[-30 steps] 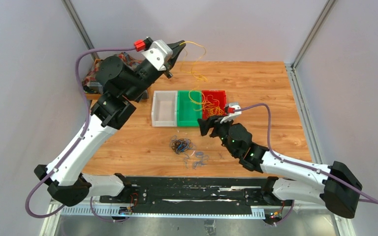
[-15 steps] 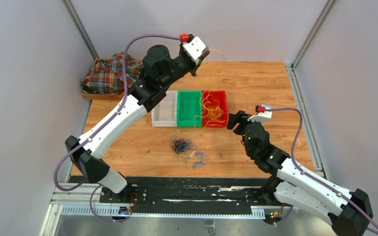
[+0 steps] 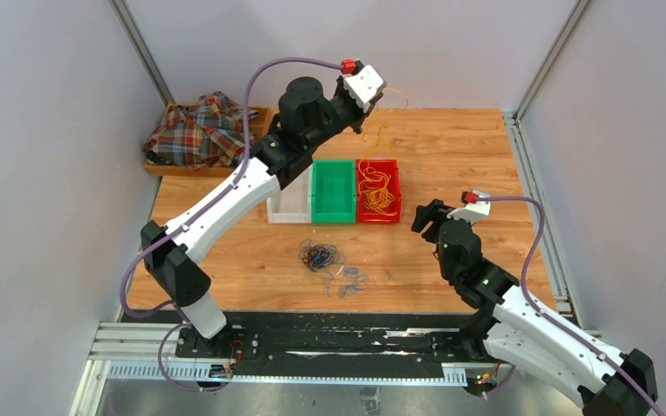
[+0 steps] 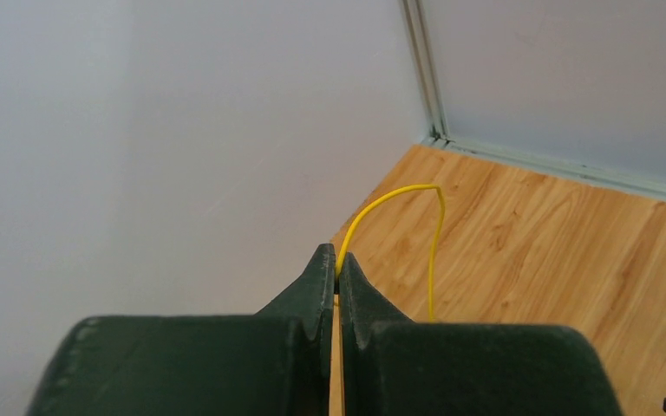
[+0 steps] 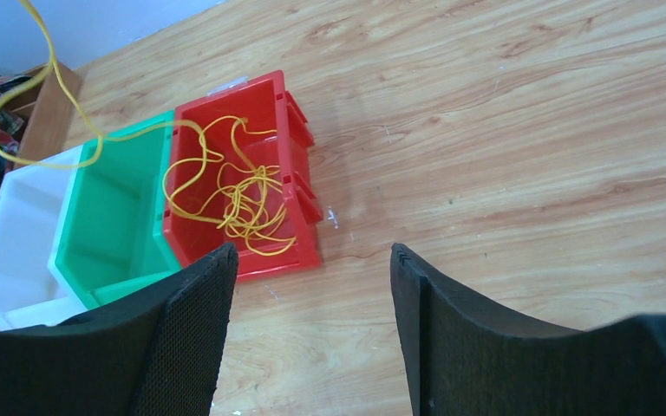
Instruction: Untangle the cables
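Observation:
My left gripper (image 3: 376,97) is raised high over the far side of the table and is shut on a yellow cable (image 4: 396,196). That cable hangs down from it (image 3: 385,130) into the red bin (image 3: 391,171), where several yellow loops (image 3: 376,194) lie. The right wrist view shows the same yellow heap (image 5: 236,201) in the red bin (image 5: 264,91). A tangle of black and blue cables (image 3: 320,256) lies on the wood, with looser blue ones (image 3: 349,279) beside it. My right gripper (image 3: 432,216) is open and empty, right of the red bin.
A green bin (image 3: 333,192) and a white bin (image 3: 288,204) stand left of the red one. A plaid cloth (image 3: 198,130) lies in a wooden tray at the far left. Grey walls close in the table on three sides.
My left arm has swung right and down with the yellow cable, drawing its strand off the green bin and over the red bin. My right arm has pulled back to the right, away from the bins.

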